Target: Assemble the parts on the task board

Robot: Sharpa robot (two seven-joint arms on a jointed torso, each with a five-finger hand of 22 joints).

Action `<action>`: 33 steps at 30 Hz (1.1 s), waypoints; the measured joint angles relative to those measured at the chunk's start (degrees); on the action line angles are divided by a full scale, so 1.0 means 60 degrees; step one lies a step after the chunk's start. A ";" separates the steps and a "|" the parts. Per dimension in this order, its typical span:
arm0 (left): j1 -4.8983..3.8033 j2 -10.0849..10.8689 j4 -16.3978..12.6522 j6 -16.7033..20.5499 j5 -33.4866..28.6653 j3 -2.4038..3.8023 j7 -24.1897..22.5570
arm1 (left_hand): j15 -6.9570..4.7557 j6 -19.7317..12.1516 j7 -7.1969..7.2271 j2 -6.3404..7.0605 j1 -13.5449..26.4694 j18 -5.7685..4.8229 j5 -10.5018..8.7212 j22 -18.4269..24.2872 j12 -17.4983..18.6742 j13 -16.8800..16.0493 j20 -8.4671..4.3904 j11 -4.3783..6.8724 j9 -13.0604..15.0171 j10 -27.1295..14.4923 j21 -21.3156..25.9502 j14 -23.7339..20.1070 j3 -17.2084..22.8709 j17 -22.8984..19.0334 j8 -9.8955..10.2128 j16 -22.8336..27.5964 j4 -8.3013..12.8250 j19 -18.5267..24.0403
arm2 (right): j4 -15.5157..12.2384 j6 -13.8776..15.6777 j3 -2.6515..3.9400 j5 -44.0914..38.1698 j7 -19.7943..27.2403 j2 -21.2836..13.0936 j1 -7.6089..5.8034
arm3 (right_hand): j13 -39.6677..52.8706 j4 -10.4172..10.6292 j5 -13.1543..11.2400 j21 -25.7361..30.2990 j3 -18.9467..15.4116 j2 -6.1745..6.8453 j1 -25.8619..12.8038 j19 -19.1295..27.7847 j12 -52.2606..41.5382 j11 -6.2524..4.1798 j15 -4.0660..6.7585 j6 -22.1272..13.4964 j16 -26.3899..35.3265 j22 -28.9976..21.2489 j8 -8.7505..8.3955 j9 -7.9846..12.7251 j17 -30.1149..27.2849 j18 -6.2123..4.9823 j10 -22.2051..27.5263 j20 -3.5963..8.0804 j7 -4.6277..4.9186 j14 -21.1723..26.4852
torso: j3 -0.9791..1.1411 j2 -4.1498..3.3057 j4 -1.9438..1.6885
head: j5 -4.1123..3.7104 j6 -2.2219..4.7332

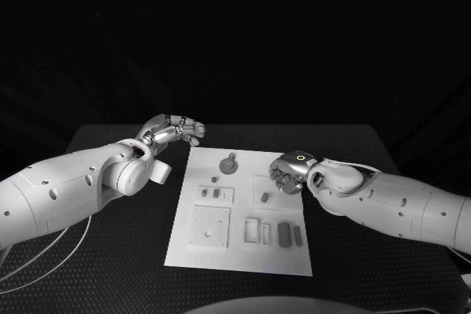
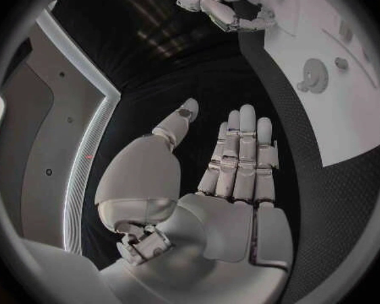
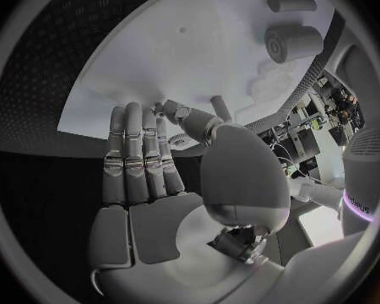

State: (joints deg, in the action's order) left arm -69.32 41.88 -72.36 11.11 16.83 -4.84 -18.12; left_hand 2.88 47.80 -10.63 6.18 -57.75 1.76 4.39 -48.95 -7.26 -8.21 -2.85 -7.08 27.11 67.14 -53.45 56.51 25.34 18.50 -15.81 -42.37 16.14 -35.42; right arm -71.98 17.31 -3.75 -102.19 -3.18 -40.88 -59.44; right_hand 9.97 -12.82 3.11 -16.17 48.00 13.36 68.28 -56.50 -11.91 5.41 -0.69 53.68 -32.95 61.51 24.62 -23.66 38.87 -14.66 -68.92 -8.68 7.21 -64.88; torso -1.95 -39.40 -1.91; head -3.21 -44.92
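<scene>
- Head view: right hand (image 1: 290,171) hovers over the task board (image 1: 240,259), fingers apart, holding nothing; small cylinder (image 1: 229,165) lies just beside it.
- Left hand (image 1: 175,131) waits off-board over the counter (image 1: 118,259), released, empty.
- Best lower squarely, then pinch gently.

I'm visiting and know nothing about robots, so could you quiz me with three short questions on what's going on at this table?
1. True or false: the left hand is holding a part.
2. Which hand is over the task board? A) left B) right C) both
3. Fill in: the round grey part lies near the board's ___ edge, far or near as seen from the robot.

Key:
1. False. The left wrist view shows its fingers straight with nothing in them, off the board's far left corner.
2. B. The right hand hangs above the board's right side.
3. Far.
</scene>
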 measured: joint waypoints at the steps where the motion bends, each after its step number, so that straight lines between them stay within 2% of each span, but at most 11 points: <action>1: 0.0000 0.0000 0.0004 -0.0002 -0.0001 0.0000 0.0001 | 0.0000 0.0000 0.0000 0.0000 0.0000 -0.0002 0.0000 0.0000 0.0000 0.0000 0.0000 -0.0026 -0.0006 -0.0026 0.0000 0.0000 0.0000 0.0008 0.0000 0.0000 0.0000 0.0000 | -0.0004 0.0017 -0.0013 -0.0043 -0.0004 0.0000 -0.0002 | 0.0025 -0.0067 0.0000 0.0000 -0.0010 0.0050 0.0050 0.0000 0.0001 -0.0023 -0.0018 0.0028 0.0000 0.0011 0.0001 0.0000 0.0023 0.0000 -0.0023 0.0000 0.0014 -0.0021 | 0.0000 0.0000 0.0004 | 0.0000 -0.0010; 7: 0.0000 0.0009 0.0004 -0.0020 -0.0006 0.0000 0.0007 | 0.0000 -0.0035 -0.0035 0.0000 0.0000 -0.0004 0.0000 -0.0001 0.0000 0.0010 0.0020 -0.0033 -0.0010 -0.0033 0.0037 0.0000 -0.0026 0.0018 0.0000 0.0037 0.0026 0.0020 | -0.0027 0.0133 -0.0061 -0.0263 -0.0031 0.0000 0.0012 | 0.0104 -0.0172 0.0000 0.0000 -0.0016 0.0111 0.0111 0.0000 -0.0001 -0.0034 -0.0018 0.0075 0.0039 0.0021 0.0000 -0.0014 0.0087 0.0000 -0.0033 0.0000 -0.0002 -0.0021 | 0.0005 0.0000 0.0005 | -0.0001 -0.0032; 21: 0.0001 0.0022 0.0007 -0.0060 -0.0015 0.0000 0.0009 | 0.0034 -0.0069 -0.0001 -0.0038 -0.0038 -0.0005 0.0000 -0.0001 0.0000 0.0019 0.0034 -0.0033 -0.0019 -0.0034 0.0037 -0.0034 -0.0026 0.0037 0.0000 0.0037 0.0026 0.0034 | -0.0002 0.0325 -0.0074 -0.0518 -0.0066 0.0021 0.0062 | 0.0189 -0.0223 0.0000 -0.0046 -0.0014 0.0111 0.0111 -0.0074 -0.0014 -0.0050 0.0018 0.0166 0.0038 0.0049 0.0044 -0.0053 0.0190 0.0000 -0.0120 0.0005 -0.0035 -0.0062 | -0.0001 -0.0005 -0.0008 | -0.0016 -0.0088; 24: 0.0001 0.0022 0.0006 -0.0065 -0.0016 0.0000 0.0009 | 0.0034 -0.0069 -0.0001 -0.0038 -0.0038 -0.0006 0.0000 -0.0001 0.0000 0.0019 0.0034 -0.0033 -0.0019 -0.0034 0.0037 -0.0034 -0.0026 0.0037 0.0000 0.0069 0.0026 0.0034 | 0.0005 0.0409 -0.0074 -0.0576 -0.0076 0.0031 0.0090 | 0.0279 -0.0223 0.0000 -0.0156 -0.0014 0.0111 0.0111 -0.0243 -0.0038 -0.0130 0.0067 0.0360 0.0038 0.0091 0.0112 -0.0095 0.0293 0.0001 -0.0282 0.0070 -0.0091 -0.0251 | -0.0001 -0.0005 -0.0006 | -0.0016 -0.0092; 28: 0.0001 0.0023 0.0003 -0.0072 -0.0017 0.0000 0.0009 | 0.0033 -0.0069 -0.0001 -0.0038 -0.0038 -0.0010 0.0000 -0.0001 0.0000 0.0019 0.0034 -0.0066 -0.0018 -0.0067 0.0037 -0.0034 -0.0026 0.0044 0.0000 0.0075 0.0026 0.0034 | 0.0033 0.0584 -0.0074 -0.0676 -0.0101 0.0037 0.0136 | 0.0394 -0.0223 0.0000 -0.0388 -0.0014 -0.0063 0.0139 -0.0586 -0.0146 -0.0256 0.0195 0.0653 -0.0091 0.0186 0.0261 -0.0194 0.0486 0.0001 -0.0568 0.0206 -0.0215 -0.0585 | -0.0001 -0.0006 -0.0005 | -0.0025 -0.0104; 33: 0.0001 0.0027 0.0006 -0.0080 -0.0018 0.0000 0.0009 | 0.0033 -0.0069 -0.0001 -0.0038 -0.0038 -0.0011 0.0000 -0.0001 0.0000 0.0018 0.0034 -0.0066 -0.0018 -0.0067 0.0037 -0.0034 -0.0026 0.0048 0.0000 0.0075 0.0026 0.0034 | 0.0046 0.0802 -0.0093 -0.0853 -0.0153 0.0030 0.0185 | 0.0634 -0.0220 -0.0001 -0.0553 0.0123 -0.0082 0.0122 -0.0890 -0.0261 -0.0360 0.0353 0.0864 -0.0185 0.0274 0.0315 -0.0281 0.0696 0.0001 -0.0770 0.0378 -0.0316 -0.0839 | 0.0001 -0.0006 -0.0007 | -0.0042 -0.0110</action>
State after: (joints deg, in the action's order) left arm -69.32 42.05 -72.33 10.63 16.72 -4.84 -18.07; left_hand 3.08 47.38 -10.64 5.95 -57.98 1.70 4.38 -48.96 -7.27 -8.10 -2.65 -7.48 27.00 66.74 -53.23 56.30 25.18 18.78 -15.81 -41.92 16.30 -35.22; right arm -71.70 22.12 -4.31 -107.31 -4.10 -40.71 -58.33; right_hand 13.77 -14.14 3.10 -19.49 48.73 12.87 69.01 -61.84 -13.47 3.25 1.42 58.87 -34.06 63.16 26.51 -25.35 43.04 -14.65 -73.54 -6.41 5.32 -69.92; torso -1.94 -39.44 -1.95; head -3.46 -45.58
